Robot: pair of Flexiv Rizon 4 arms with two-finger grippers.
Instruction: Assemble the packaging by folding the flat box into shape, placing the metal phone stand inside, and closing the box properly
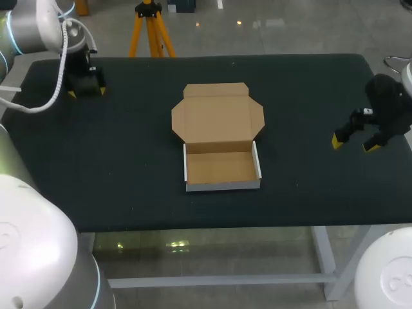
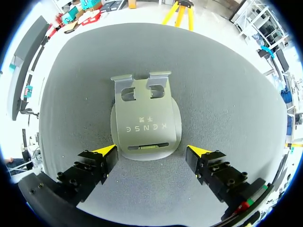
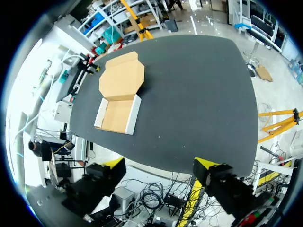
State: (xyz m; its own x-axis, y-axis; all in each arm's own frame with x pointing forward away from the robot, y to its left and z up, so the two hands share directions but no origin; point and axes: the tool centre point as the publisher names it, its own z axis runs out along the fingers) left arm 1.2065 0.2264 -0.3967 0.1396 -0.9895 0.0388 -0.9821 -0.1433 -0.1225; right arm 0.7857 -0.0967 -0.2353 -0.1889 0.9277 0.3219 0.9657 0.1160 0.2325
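Overhead, the box [image 1: 222, 164] sits at the middle of the table [image 1: 309, 84] with its lid [image 1: 217, 116] open toward 12 o'clock, the left gripper [image 1: 86, 92] at 10 and the right gripper [image 1: 355, 144] at 3, both spread and empty; from the left wrist, the stand [image 2: 146, 120] lies flat just ahead of the fingers [image 2: 94, 163], and I judge it could slip out of a pinch; from the right wrist, the box is far ahead and unheld, so it may slide.

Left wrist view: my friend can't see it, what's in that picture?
A flat silver metal phone stand lies on the dark grey table, just ahead of the left gripper. Its two yellow-tipped fingers stand open, one at each side of the stand's near edge.
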